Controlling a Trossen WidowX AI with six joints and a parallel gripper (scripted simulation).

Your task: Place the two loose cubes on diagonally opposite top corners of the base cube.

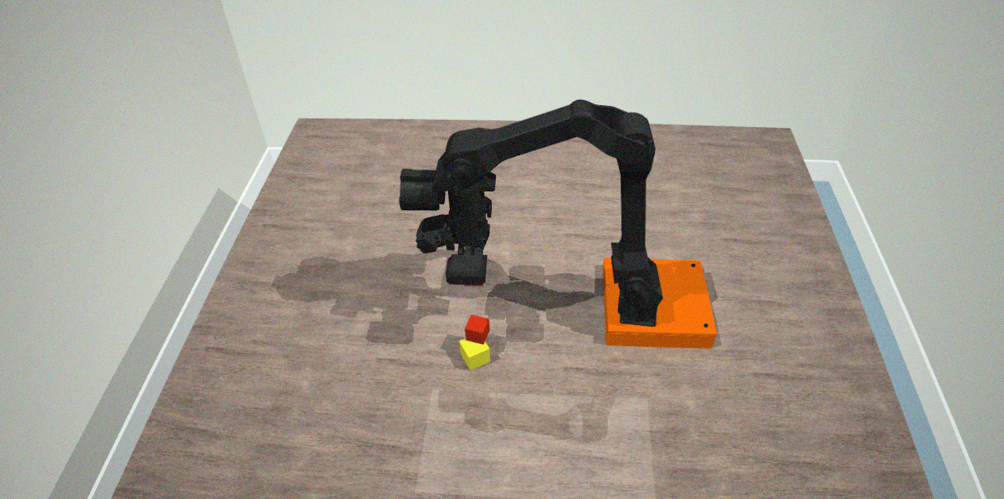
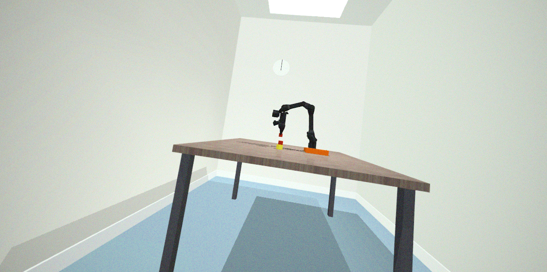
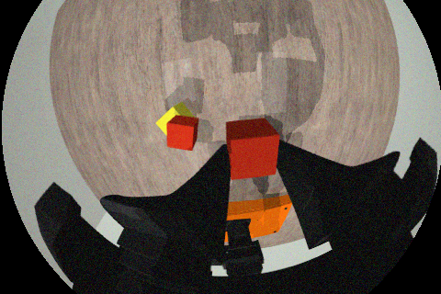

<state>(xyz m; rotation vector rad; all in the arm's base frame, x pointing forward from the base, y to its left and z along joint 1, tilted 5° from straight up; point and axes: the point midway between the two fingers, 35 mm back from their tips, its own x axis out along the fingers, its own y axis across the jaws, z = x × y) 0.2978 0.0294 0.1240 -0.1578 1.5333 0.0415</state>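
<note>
The yellow base cube [image 1: 476,358] [image 2: 279,147] [image 3: 165,120] stands on the table. One red cube [image 1: 476,329] [image 2: 280,142] [image 3: 180,136] sits level on top of it, over its far corner in the top view; the near part of the yellow top is bare. My gripper [image 2: 280,133] [image 3: 250,147] is shut on the other red cube [image 2: 280,135] [image 3: 254,157], held in the air above the stack and set off from it in the wrist view. In the top view a black finger part hides almost all of the held cube.
The orange arm base [image 1: 677,299] [image 2: 317,151] [image 3: 268,225] stands to the right of the cubes in the top and exterior views. The wooden table [image 1: 315,425] [image 2: 229,153] carries the arm's shadows around the stack.
</note>
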